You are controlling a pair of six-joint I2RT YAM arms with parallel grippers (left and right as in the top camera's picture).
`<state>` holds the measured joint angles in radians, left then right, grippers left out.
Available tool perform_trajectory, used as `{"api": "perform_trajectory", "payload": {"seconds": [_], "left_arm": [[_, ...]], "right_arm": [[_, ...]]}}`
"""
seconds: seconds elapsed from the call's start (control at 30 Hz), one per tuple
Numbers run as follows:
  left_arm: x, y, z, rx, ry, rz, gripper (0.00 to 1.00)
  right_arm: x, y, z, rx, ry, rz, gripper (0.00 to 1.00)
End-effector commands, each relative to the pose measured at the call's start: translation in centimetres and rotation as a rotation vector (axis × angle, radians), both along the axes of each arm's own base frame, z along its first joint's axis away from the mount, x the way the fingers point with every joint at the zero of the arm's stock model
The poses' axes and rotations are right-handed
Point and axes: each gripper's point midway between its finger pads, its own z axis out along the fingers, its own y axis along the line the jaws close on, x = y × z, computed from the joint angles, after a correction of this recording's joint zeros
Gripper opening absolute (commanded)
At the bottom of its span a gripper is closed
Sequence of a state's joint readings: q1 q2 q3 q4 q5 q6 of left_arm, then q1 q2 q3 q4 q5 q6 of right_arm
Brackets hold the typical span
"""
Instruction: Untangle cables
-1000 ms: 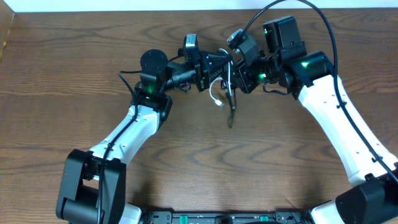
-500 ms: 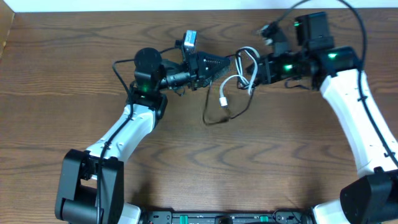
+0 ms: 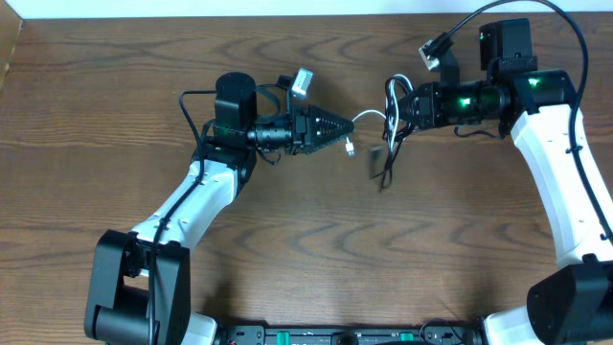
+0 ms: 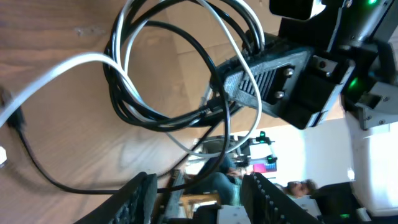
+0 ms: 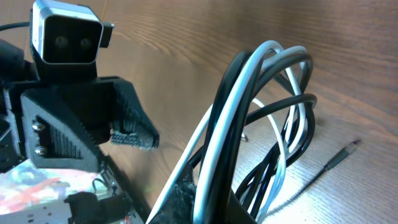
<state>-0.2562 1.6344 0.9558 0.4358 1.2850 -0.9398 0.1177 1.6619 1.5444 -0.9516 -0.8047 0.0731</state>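
My right gripper (image 3: 400, 105) is shut on a coiled bundle of the black cable (image 3: 386, 172) and the white cable (image 3: 369, 117), held above the table. In the right wrist view both cords (image 5: 249, 68) rise from between its jaws (image 5: 211, 205). A black tail hangs down toward the table. The white plug (image 3: 350, 149) dangles just right of my left gripper (image 3: 335, 128). In the left wrist view its fingers (image 4: 199, 190) stand apart, facing the loops (image 4: 149, 121). A black strand crosses near the fingertips, not clamped.
The wooden table (image 3: 287, 230) lies under both arms. Its back edge meets a white wall (image 3: 239, 8). A black plug end (image 5: 342, 155) dangles above the wood behind the loops. Thick black leads arc over the right arm (image 3: 536, 10).
The left gripper has dropped lower, away from the loops. The black tail that reached left has swung in under the right gripper. The white plug now hangs by the left fingertips.
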Motion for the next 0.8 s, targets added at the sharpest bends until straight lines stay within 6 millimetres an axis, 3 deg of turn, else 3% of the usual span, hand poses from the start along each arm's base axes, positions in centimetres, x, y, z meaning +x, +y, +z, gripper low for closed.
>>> {"api": "perform_trajectory", "payload": {"seconds": [0.0,0.1,0.23,0.47,0.77], "left_arm": [[0.0,-0.1,0.4,0.009,-0.139,-0.015,0.49],[0.6,-0.3,-1.2,0.064,-0.065,0.044,0.49],[1.0,-0.5,-5.7,0.224,0.178,0.191,0.49],[1.9,-2.8,-4.8,0.161,0.345,0.290,0.54],[2.6,-6.0,-4.5,0.003,0.489,0.222,0.54]], "right_arm": [[-0.2,0.4,0.7,0.042,0.006,0.016,0.01],[-0.3,0.6,1.0,0.063,0.009,0.026,0.01],[-0.3,0.6,1.0,0.064,0.006,0.030,0.01],[-0.3,0.6,1.0,0.064,0.001,0.031,0.01],[-0.3,0.5,1.0,0.059,-0.001,0.029,0.01]]}}
